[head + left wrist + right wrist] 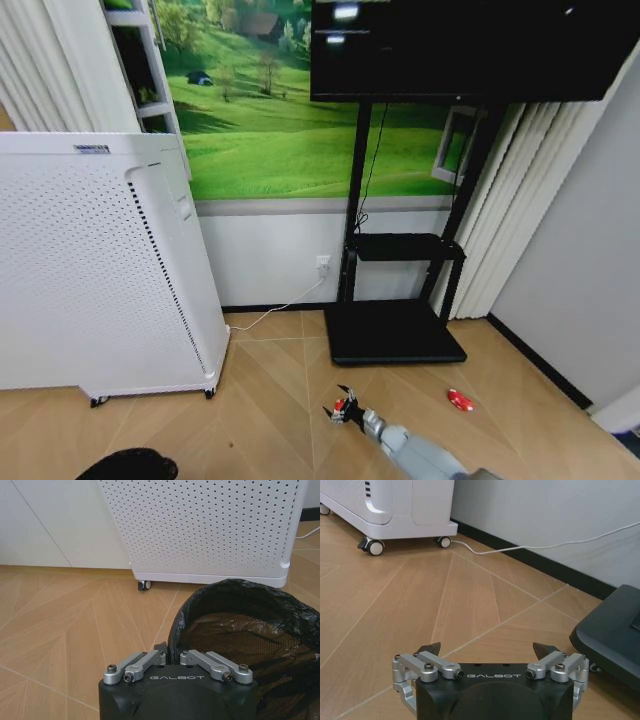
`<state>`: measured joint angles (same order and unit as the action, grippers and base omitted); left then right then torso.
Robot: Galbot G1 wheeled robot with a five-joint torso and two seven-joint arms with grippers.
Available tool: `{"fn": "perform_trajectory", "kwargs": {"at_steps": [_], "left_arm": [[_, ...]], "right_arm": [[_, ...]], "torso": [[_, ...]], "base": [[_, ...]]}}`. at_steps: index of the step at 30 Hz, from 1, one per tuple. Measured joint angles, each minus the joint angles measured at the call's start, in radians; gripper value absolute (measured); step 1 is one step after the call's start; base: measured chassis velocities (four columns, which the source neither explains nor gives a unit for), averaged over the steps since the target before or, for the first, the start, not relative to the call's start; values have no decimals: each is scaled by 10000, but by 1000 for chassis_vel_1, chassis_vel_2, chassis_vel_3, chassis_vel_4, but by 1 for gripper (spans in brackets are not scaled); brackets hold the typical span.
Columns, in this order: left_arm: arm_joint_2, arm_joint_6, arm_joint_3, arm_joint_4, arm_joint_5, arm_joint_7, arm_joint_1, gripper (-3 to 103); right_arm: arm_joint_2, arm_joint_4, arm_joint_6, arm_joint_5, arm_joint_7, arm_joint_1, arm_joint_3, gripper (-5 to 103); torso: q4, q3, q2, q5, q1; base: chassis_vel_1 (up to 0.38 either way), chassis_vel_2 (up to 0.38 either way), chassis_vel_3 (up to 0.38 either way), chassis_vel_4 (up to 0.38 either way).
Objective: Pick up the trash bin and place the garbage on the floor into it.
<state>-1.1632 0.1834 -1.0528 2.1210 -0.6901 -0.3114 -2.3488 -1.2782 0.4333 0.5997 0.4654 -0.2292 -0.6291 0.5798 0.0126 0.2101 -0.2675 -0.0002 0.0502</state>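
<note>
So the left gripper (172,656) has its jaws clenched on the rim of the trash bin (240,625), bin part looks done. The right gripper (340,408) is down low over the floor (270,400), jaws spread wide around the red-and-white wrapper (342,407). The small red bit (460,401) lies nearby, uncollected.

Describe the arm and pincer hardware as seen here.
Each pincer, left and right, has a matte black housing lettered GALBOT in white, silver metal linkage bars with dark screws, and black pointed fingertips. From the head view the right arm is grey, ending in a dark pincer.
</note>
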Motion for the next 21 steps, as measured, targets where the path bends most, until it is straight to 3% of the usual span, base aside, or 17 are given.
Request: {"fn": "perform_trajectory", "kwargs": {"at_steps": [12,21], "left_arm": [[108,-39,126,-193,-71,13,167,7],[114,-125,184,-222,11,91,175,7]], "right_arm": [[34,-298,-1030,430,-571,-17,-557,100],[224,194,-2454,1975,-856,-279,-1155,100]], "torso": [[0,0,0,1,0],[-3,0,0,2,0]], "base": [[0,0,0,0],[0,0,0,0]]}}
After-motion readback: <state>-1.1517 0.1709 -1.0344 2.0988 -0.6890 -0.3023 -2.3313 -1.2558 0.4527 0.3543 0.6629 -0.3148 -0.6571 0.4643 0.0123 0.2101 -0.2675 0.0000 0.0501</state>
